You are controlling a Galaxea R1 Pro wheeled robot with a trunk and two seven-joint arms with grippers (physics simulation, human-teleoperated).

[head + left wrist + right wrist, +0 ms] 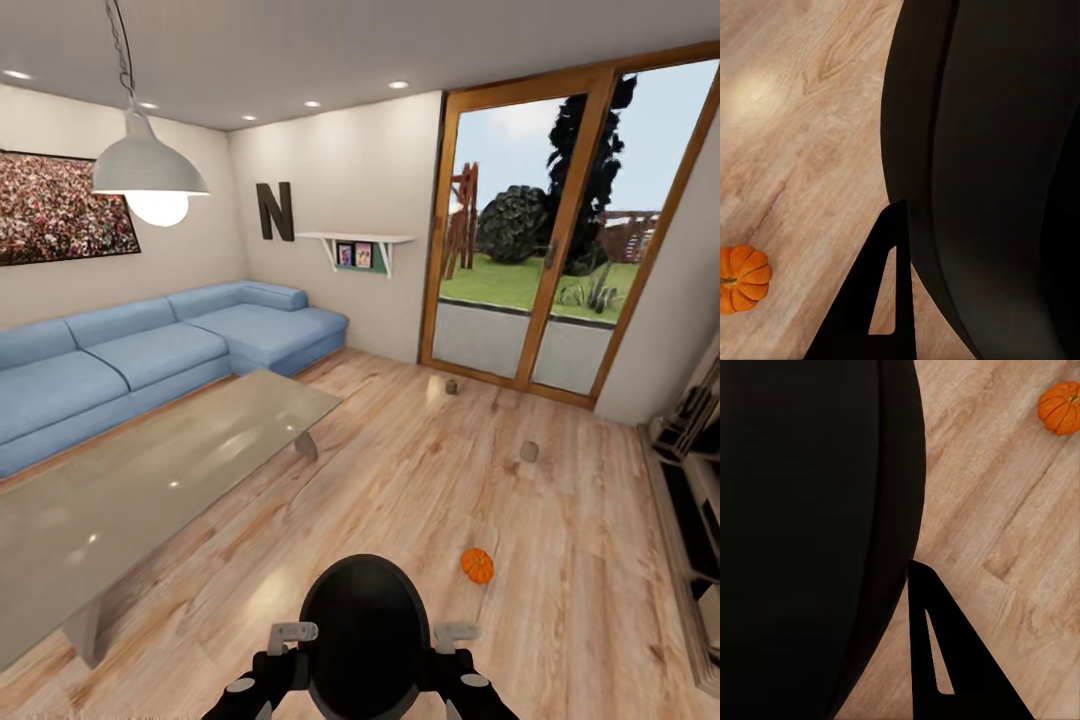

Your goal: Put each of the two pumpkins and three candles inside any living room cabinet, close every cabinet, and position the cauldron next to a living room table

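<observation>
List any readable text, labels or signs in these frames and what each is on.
"N": one large dark block letter mounted on the far wall, above the blue sofa.
Framed pictures on the white wall shelf: too small to read.
Wall picture at left: a speckled image, no legible text.
Nothing legible in either wrist view.

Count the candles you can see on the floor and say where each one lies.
2. One stubby grey-brown candle lies on the wood floor near the glass door; the other candle lies closer, beyond the orange ribbed pumpkin. A third may be hidden or out of frame.
</observation>
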